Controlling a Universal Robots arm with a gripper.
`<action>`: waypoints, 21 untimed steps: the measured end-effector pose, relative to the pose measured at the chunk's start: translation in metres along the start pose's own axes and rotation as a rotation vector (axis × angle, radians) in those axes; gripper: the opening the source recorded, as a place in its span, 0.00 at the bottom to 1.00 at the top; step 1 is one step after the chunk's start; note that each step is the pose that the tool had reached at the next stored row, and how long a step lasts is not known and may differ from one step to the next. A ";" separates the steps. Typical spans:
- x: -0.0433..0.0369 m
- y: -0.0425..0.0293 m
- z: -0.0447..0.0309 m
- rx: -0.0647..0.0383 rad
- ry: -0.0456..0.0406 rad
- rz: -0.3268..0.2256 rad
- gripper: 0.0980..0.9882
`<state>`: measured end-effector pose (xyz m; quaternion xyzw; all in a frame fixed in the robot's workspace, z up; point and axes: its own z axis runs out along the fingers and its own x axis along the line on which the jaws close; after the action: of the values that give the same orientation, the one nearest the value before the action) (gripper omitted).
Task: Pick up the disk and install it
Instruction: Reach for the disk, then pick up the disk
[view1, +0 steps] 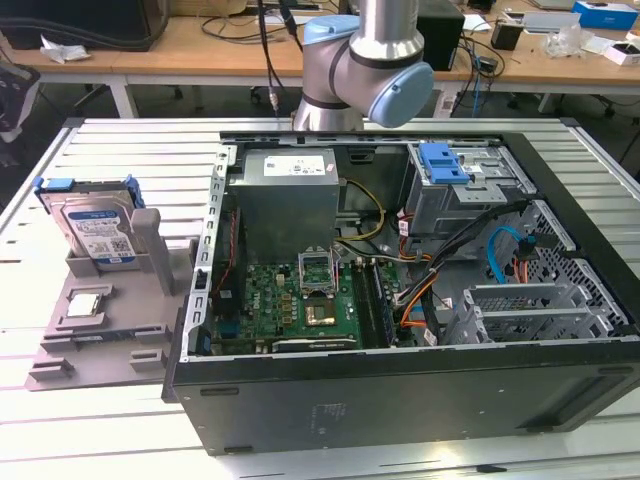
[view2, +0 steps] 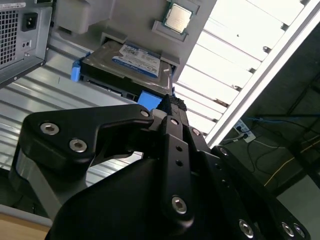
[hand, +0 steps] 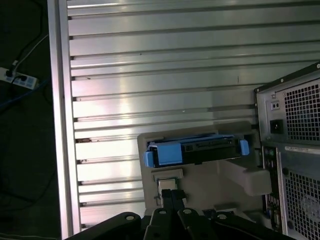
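Note:
The disk (view1: 100, 228) stands on edge in a slot of a grey holder (view1: 110, 325) at the exterior view's left, beside the open computer case (view1: 400, 300). It is silver with a white-and-blue label and a blue bracket around it. In both wrist views the disk (view2: 135, 60) (hand: 195, 150) lies beyond the black gripper (view2: 172, 103) (hand: 172, 193). The gripper hangs well above the holder, apart from the disk. Its fingertips are pressed together with nothing between them.
A small square silver chip (view1: 85, 303) (view2: 178, 18) rests on the grey holder near the disk. Inside the case sit a motherboard (view1: 300, 300), cables and a drive bay with a blue bracket (view1: 445, 162). The slatted metal table (view1: 90, 440) ends close to the holder.

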<state>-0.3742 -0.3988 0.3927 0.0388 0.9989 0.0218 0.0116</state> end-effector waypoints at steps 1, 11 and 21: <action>-0.0030 0.0002 0.0001 0.000 0.0003 0.000 0.00; -0.0093 0.0007 0.0004 0.000 0.0003 0.000 0.00; -0.0095 0.0007 0.0004 0.000 0.0004 -0.001 0.00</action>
<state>-0.3647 -0.3988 0.3926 0.0383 0.9990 0.0218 0.0115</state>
